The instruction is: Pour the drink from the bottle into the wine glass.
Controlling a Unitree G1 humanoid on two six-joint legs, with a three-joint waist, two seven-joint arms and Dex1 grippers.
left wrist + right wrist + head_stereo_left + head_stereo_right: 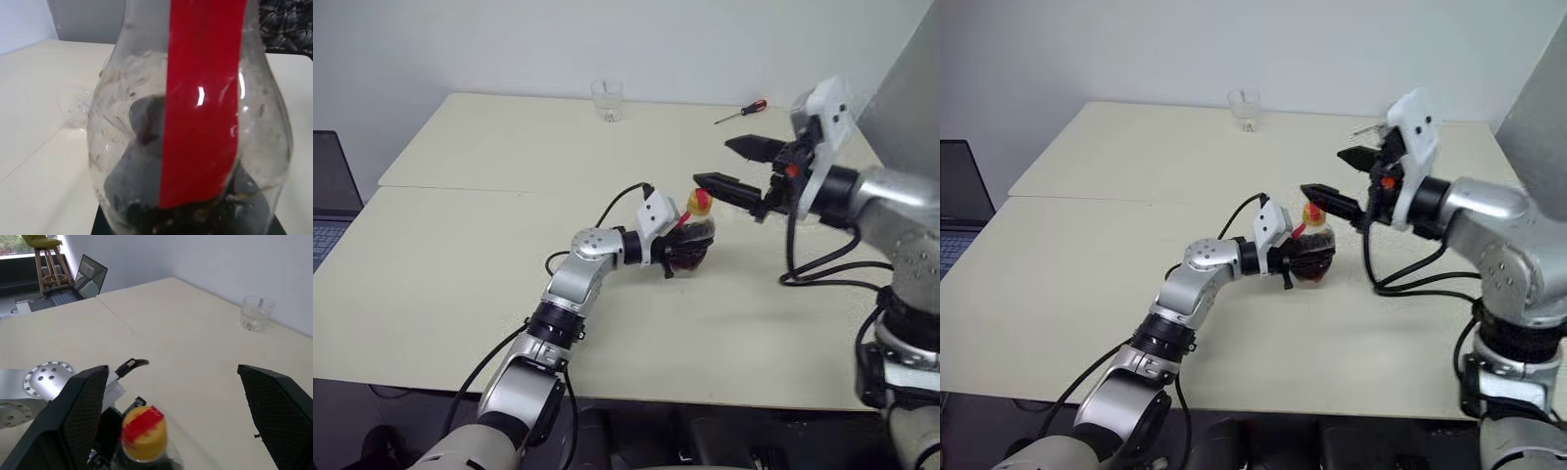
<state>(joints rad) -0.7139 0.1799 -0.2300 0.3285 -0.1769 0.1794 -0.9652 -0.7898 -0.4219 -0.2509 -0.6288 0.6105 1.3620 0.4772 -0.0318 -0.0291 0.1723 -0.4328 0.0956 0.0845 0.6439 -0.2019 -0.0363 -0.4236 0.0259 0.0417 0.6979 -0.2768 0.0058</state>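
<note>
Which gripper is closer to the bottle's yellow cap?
Right. The right gripper is open just above the yellow cap; the left gripper grips the bottle lower down.

We see a glossy clear plastic bottle (693,244) with a smooth yellow cap (144,433), on a matt cream desk (460,274); the right gripper's fingers (84,409) look finely textured black.

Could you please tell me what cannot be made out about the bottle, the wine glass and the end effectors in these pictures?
- Bottle: lower body hidden by the left end effector in the head views.
- Wine glass: in the left wrist view only a faint clear shape behind the bottle; bowl and stem indistinct.
- Left end effector fingers: hidden by the bottle in the left wrist view.
- Right end effector: open; finger bases cut off by the edges of the right wrist view.
</note>
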